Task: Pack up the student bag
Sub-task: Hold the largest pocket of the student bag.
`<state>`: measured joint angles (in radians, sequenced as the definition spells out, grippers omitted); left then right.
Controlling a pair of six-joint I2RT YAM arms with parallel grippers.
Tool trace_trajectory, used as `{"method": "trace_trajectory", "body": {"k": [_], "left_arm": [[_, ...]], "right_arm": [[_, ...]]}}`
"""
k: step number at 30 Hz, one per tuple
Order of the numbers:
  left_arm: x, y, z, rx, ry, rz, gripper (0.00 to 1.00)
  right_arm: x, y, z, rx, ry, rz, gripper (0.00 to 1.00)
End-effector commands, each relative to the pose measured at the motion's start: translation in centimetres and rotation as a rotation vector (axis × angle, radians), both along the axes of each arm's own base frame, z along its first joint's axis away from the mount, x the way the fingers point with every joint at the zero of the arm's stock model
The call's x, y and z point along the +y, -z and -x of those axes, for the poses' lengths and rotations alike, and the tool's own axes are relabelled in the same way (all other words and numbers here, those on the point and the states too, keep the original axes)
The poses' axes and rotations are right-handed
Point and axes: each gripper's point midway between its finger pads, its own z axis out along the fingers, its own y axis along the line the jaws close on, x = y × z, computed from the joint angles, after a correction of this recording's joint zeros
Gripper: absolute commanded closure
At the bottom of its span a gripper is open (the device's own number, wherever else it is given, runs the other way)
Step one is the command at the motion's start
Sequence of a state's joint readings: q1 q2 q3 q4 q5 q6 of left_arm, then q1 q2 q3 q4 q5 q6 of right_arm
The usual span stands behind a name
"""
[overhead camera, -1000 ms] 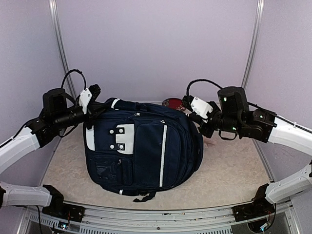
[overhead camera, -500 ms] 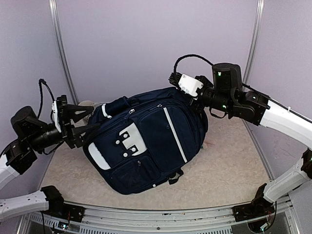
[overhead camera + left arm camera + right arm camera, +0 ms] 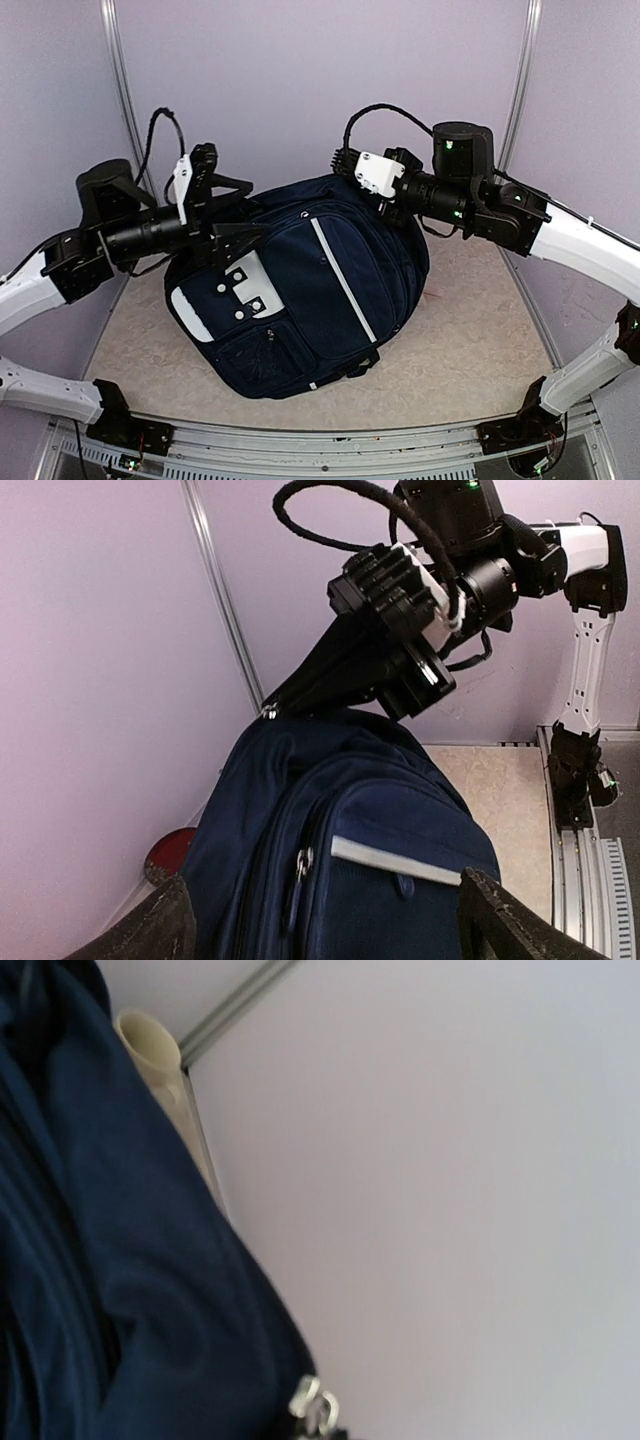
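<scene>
Left hand (image 3: 238, 208) hangs spread wide over the near upper end of the student bag (image 3: 330, 290). One finger (image 3: 150, 930) sits on either side of the navy fabric, neither clearly pressing it, and the bag's zipped top runs out between them. Straight across, the right hand (image 3: 278, 706) is pressed together, pinching the far top edge of the bag right by a small metal zipper pull (image 3: 315, 1405), and that end stands raised up to it. Below both hands the bag is held up on edge on the beige surface (image 3: 480, 330), its white patch (image 3: 250, 285) nearest the left hand and a thin white stripe (image 3: 345, 280) running off toward the right one. Past the left-side finger in the left wrist view, a red round thing (image 3: 170, 852) peeks out beside the bag, low by the wall.
</scene>
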<state>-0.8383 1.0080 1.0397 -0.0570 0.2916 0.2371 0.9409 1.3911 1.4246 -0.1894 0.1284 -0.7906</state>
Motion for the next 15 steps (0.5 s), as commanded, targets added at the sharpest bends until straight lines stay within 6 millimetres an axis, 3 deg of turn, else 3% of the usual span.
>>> {"method": "trace_trajectory", "body": {"k": [1,5,9,11,15], "left_arm": [[-4.1,0.3,-3.0,-0.005,-0.016,-0.119,0.09],[-6.5,1.3,-5.5,-0.029,-0.026,-0.212,0.07],[-6.8,1.4,-7.3,-0.015,0.018,-0.183,0.09],[-6.3,1.0,-8.5,0.013,0.041,-0.151,0.16],[-7.7,2.0,-6.8,0.022,0.181,-0.184,0.41]], "right_arm": [[1.3,-5.3,1.9,-0.114,-0.081,-0.150,1.00],[1.3,-5.1,2.3,-0.118,-0.093,-0.148,1.00],[1.0,-5.3,2.5,-0.128,-0.095,-0.152,1.00],[1.2,-5.3,3.0,-0.131,-0.122,-0.151,1.00],[1.0,-5.2,3.0,-0.135,-0.115,-0.148,1.00]]}}
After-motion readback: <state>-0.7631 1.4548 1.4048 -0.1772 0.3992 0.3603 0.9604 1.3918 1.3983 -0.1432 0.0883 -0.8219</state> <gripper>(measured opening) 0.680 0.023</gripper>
